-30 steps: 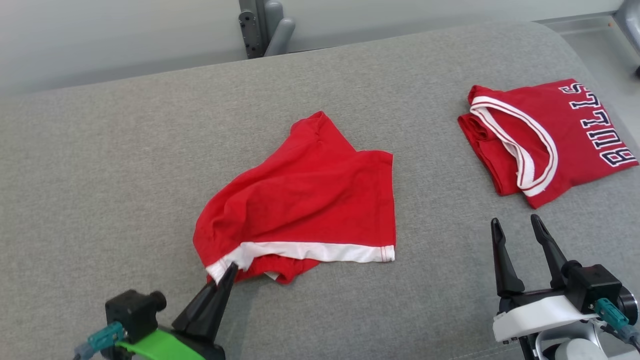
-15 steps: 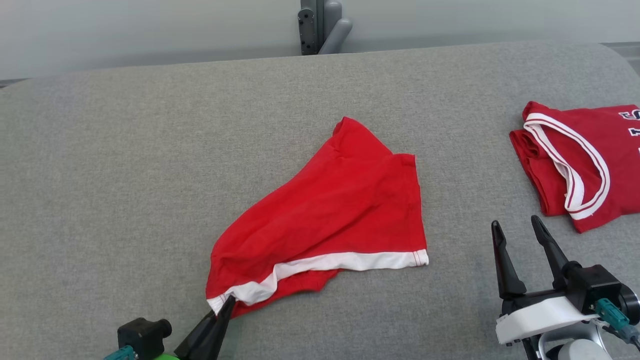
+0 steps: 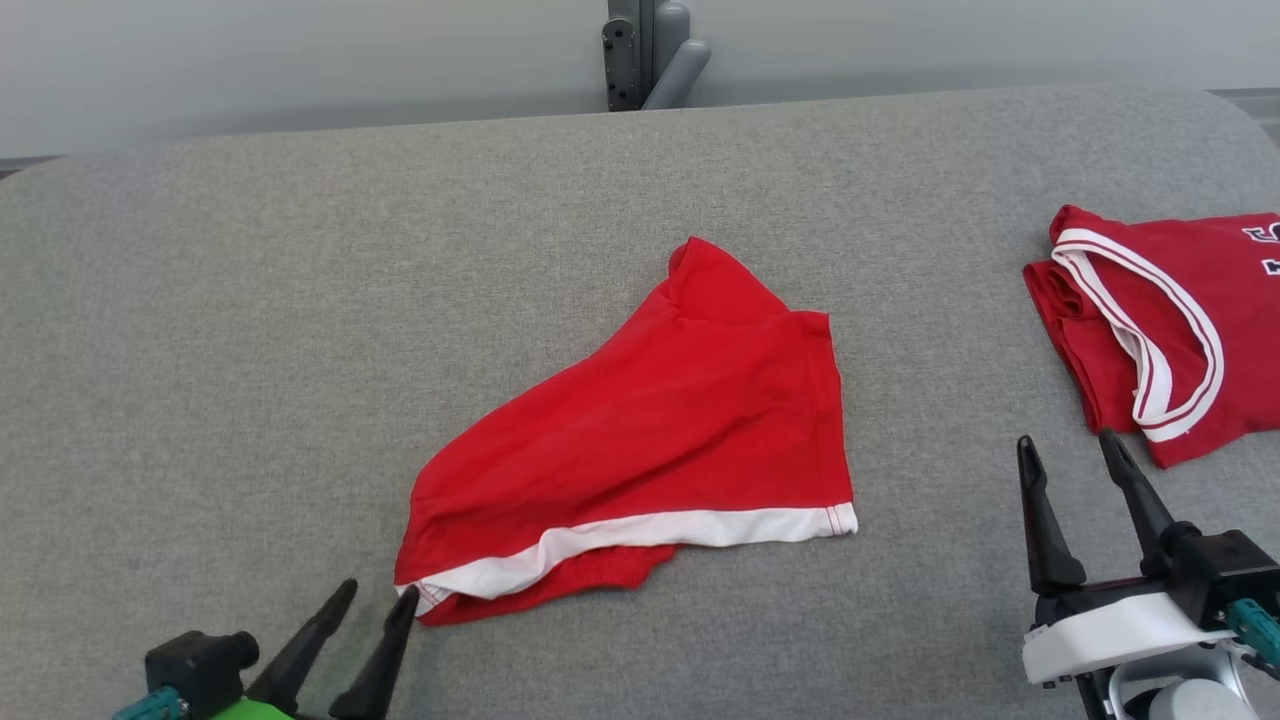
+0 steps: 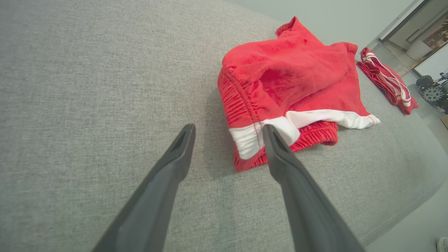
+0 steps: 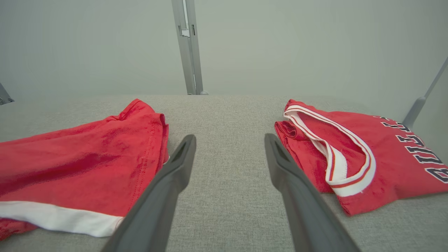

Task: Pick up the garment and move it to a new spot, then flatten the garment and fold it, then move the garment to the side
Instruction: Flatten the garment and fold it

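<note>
A grey padded surface is seen spread across the whole work area. Near its middle, somewhat towards the robot, the red garment is laid in a loose, skewed heap. One layer is draped over another and nothing is flattened yet. A folded red jersey is set well apart at the right edge.

The right gripper is held over bare surface between the two pieces, jaws spread wide and nothing taken up. The left gripper is placed at the garment's near left corner, jaws likewise spread wide with nothing clamped between them. One fingertip is set right against the cloth, though whether it is touched cannot be told.

The garment is judged to be light, thin and limp. If lifted at one point it can be expected to sag and fold on itself, and if dragged it may bunch against the textured surface. It is not fragile.

The white band along the near edge is judged the best hold, being stitched and firmer than the body. Its two ends, the left corner and the right end, should be pinched together so the cloth is pulled taut. A second red layer is seen under the band, so only the intended layers should be caught.
</note>
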{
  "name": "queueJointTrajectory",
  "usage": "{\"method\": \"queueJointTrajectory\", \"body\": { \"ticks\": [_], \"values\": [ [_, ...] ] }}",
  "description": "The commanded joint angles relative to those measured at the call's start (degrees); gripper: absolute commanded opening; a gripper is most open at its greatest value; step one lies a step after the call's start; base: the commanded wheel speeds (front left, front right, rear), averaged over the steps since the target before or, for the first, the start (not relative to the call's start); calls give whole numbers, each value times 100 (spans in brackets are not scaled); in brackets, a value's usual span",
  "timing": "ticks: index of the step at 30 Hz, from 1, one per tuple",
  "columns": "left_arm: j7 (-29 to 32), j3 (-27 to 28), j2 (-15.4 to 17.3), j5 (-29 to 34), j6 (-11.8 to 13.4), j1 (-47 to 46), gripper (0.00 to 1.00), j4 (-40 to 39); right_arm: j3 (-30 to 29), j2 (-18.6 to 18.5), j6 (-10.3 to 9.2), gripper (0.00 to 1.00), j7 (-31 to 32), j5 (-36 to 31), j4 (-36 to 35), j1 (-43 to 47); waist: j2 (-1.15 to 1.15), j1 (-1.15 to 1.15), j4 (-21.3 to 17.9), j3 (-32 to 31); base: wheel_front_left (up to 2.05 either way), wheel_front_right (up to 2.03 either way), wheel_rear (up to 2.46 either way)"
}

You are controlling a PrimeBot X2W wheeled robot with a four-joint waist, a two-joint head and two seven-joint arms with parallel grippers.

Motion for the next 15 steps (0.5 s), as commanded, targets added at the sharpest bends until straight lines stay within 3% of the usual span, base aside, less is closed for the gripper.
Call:
{"method": "queueJointTrajectory", "body": {
  "ticks": [1,3,6,11,14,15],
  "values": [
    [-44,176,109,-40,17,98,100,-43,-82,-35,-9,100,-14,-24,-100,74,63,0,-2,-16,0,0,0],
    [-41,552,82,62,182,142,100,-154,-207,-35,-9,100,-14,-27,-208,99,63,0,25,-52,0,0,0],
    [-41,1198,-208,319,366,353,100,-423,-340,-46,-9,100,-14,-45,-302,224,63,0,110,-155,0,0,0],
    [-38,1816,-547,889,328,577,100,-667,-412,-84,-9,100,-14,-74,-340,335,63,0,223,-277,0,0,0],
    [-38,2452,-1136,1896,282,852,100,-752,-359,-86,-9,100,-14,-102,-381,359,63,0,334,-402,0,0,0],
    [-39,2608,-1461,2357,138,946,100,-702,-265,-73,-9,100,-14,-104,-308,461,63,0,434,-518,0,0,0]
  ]
}}
